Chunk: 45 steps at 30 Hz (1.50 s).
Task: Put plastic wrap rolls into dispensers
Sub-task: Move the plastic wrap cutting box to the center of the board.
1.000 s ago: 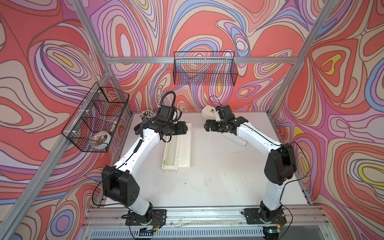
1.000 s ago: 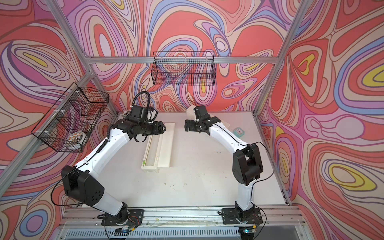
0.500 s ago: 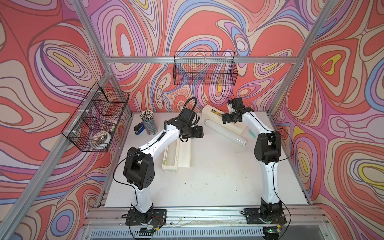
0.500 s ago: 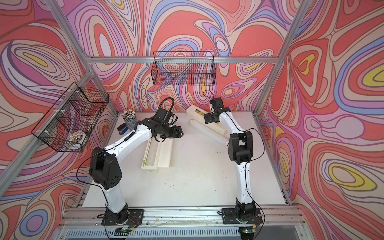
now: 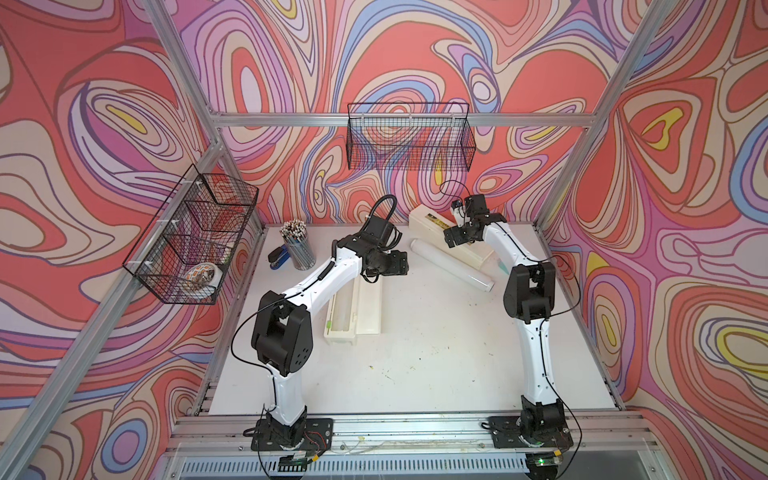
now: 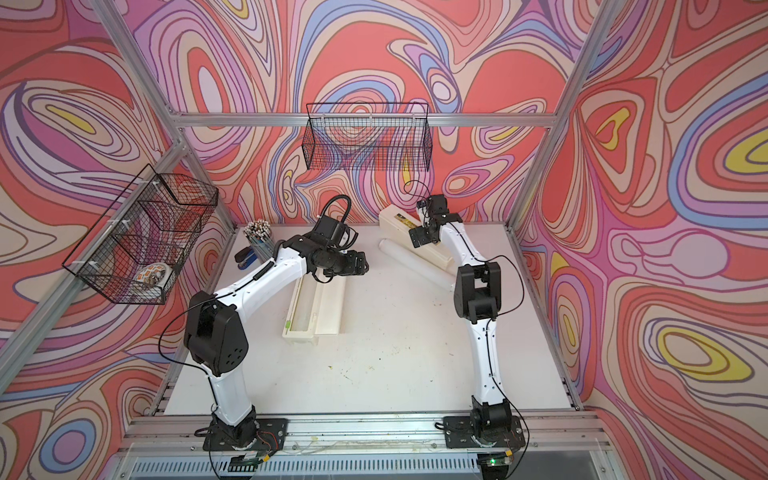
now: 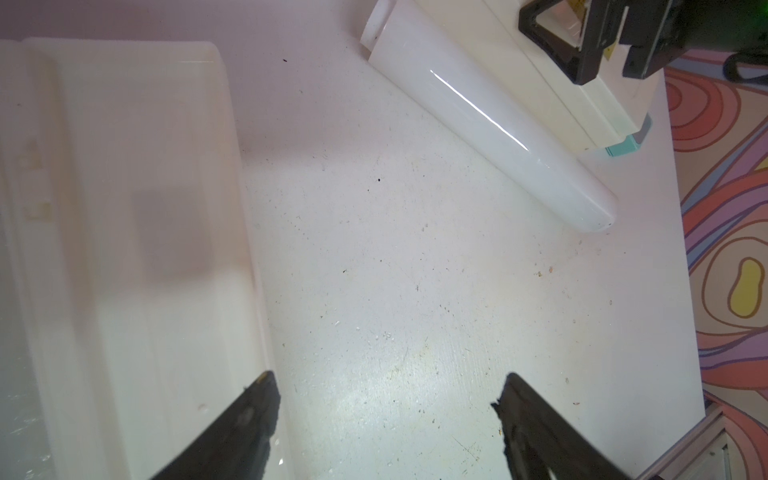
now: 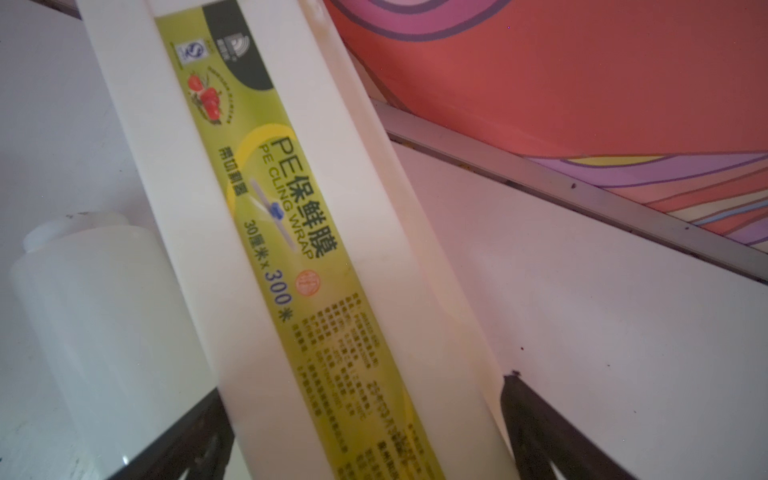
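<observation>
Dispenser (image 8: 299, 257) label small txt blurry

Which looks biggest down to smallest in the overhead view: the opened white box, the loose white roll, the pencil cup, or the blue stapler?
Largest to smallest:
1. open dispenser, lid spread flat
2. plastic wrap roll
3. pencil cup
4. blue stapler, partly hidden by the cup, so this last place is unsure

I'm looking into a robot lab cell: silver aluminium frame bars (image 5: 291, 120), swirly pink-and-purple printed wall panels (image 5: 415, 50), a white left arm (image 5: 316, 282) and a white right arm (image 5: 536, 365) bolted at the near edge of the white tabletop (image 5: 415, 374).
</observation>
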Available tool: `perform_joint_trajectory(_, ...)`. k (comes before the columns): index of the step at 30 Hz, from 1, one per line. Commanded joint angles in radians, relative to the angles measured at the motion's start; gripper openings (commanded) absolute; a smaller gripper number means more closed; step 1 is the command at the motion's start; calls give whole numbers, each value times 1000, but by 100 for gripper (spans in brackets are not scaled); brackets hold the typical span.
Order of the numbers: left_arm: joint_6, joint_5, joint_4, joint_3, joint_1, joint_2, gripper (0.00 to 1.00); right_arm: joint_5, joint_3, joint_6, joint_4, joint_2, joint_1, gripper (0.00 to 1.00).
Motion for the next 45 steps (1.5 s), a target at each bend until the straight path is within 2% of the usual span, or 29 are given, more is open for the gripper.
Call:
perform_joint_trajectory(1,16,-3,-29,10,0,11,84,-9,-43,75,-159,43,-5,97)
perform_joint_trajectory(6,35,16,-1,-49,0,-24,84,-14,-235,190,-143,-77,-3,89)
perform_joint_trajectory(9,44,26,18,-90,0,-52,84,-3,-392,257,-107,-181,20,87)
perform_joint_trajectory(15,65,64,43,-164,1,-94,84,96,-613,428,-108,-322,149,85)
perform_joint_trajectory(18,70,78,54,-206,2,-117,84,127,-710,552,-101,-386,199,80)
perform_joint_trajectory(21,70,96,54,-240,2,-130,84,151,-796,664,-116,-456,241,70)
perform_joint_trajectory(28,60,117,79,-315,2,-161,84,177,-959,804,-137,-589,349,72)
perform_joint_trajectory(31,62,119,84,-331,2,-165,84,182,-978,794,-112,-605,354,75)
perform_joint_trajectory(35,61,114,77,-336,2,-170,84,218,-952,703,-119,-616,360,77)
perform_joint_trajectory(40,58,92,75,-340,2,-196,84,270,-924,643,-177,-625,359,98)
perform_joint_trajectory(45,50,82,71,-332,2,-200,84,301,-785,660,-199,-536,359,98)
